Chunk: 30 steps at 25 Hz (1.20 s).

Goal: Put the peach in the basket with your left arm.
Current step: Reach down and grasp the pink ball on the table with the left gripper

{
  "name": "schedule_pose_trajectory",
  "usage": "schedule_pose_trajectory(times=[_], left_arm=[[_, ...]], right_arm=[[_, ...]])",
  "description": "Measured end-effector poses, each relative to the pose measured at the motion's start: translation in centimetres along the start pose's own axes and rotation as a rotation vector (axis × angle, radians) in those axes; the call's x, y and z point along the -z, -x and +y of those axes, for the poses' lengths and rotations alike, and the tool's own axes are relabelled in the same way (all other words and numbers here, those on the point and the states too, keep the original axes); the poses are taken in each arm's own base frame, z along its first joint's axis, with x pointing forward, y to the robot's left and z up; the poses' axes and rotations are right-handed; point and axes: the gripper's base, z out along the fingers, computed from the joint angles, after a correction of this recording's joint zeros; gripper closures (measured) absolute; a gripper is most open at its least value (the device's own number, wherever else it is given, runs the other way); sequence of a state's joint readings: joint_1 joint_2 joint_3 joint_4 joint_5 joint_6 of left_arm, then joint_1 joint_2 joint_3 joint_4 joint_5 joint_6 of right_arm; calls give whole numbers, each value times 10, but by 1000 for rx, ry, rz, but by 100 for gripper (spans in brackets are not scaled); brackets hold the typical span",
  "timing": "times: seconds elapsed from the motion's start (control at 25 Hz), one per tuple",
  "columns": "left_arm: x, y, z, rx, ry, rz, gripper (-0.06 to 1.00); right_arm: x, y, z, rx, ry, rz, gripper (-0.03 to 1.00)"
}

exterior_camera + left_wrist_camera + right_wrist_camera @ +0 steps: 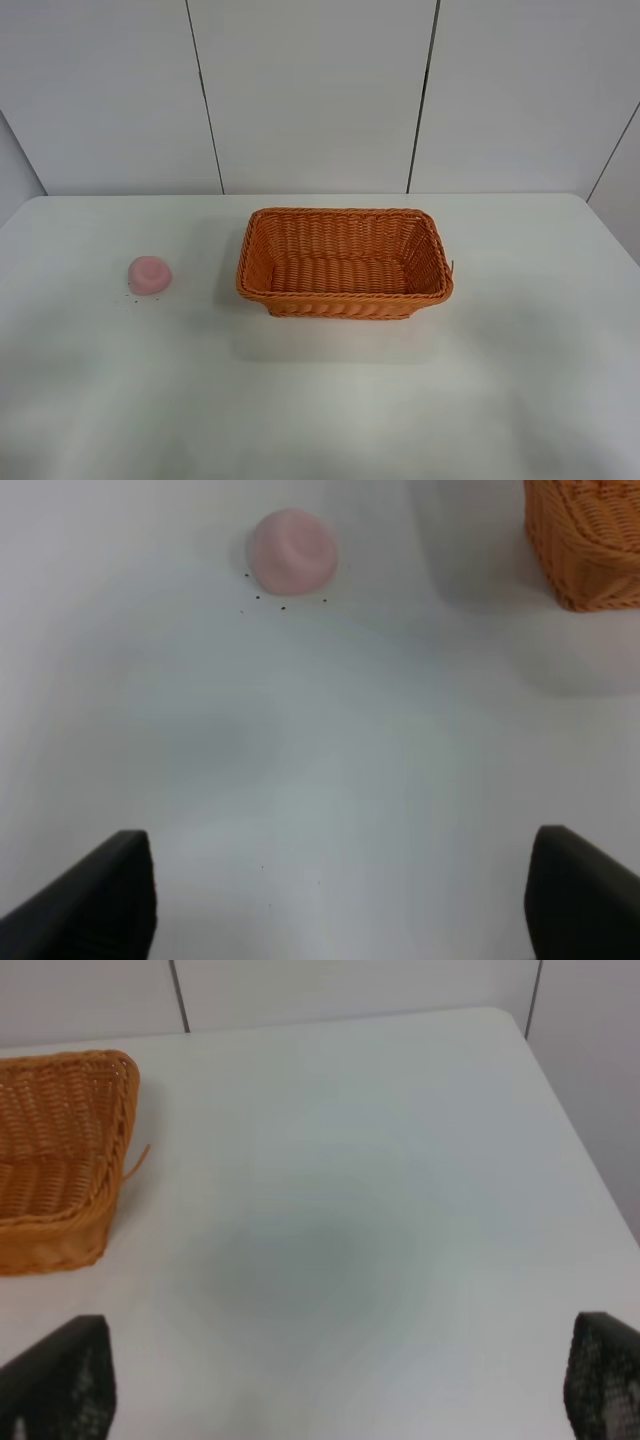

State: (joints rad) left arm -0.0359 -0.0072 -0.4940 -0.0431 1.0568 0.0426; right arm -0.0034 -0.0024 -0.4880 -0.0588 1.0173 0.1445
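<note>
the white table carries the peach at left and the basket mid-table, well apart.

A white tabletop with angular far corners fills the scene under soft, even light that casts only faint shadows. Behind its far edge rises a wall of plain white panels, divided by thin dark vertical seams. A few tiny dark specks dot the matte surface toward the table's left edge.
</note>
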Motion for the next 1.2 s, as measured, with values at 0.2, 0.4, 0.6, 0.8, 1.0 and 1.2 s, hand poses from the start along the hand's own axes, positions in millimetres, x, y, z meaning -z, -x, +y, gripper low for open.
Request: schedule_pose_trajectory(times=[0.2, 0.4, 0.6, 0.8, 1.0, 1.2], left_arm=[[0, 0, 0, 0, 0, 0, 9], [0, 0, 0, 0, 0, 0, 9], [-3, 26, 0, 8, -4, 85, 9], [-36, 78, 4, 26, -5, 282, 9], [-101, 132, 10, 31, -4, 427, 9], [-190, 174, 18, 3, -8, 508, 9]], right_arm=[[0, 0, 0, 0, 0, 0, 27], [0, 0, 0, 0, 0, 0, 27], [0, 0, 0, 0, 0, 0, 27], [0, 0, 0, 0, 0, 0, 27], [0, 0, 0, 0, 0, 0, 27], [0, 0, 0, 0, 0, 0, 27]])
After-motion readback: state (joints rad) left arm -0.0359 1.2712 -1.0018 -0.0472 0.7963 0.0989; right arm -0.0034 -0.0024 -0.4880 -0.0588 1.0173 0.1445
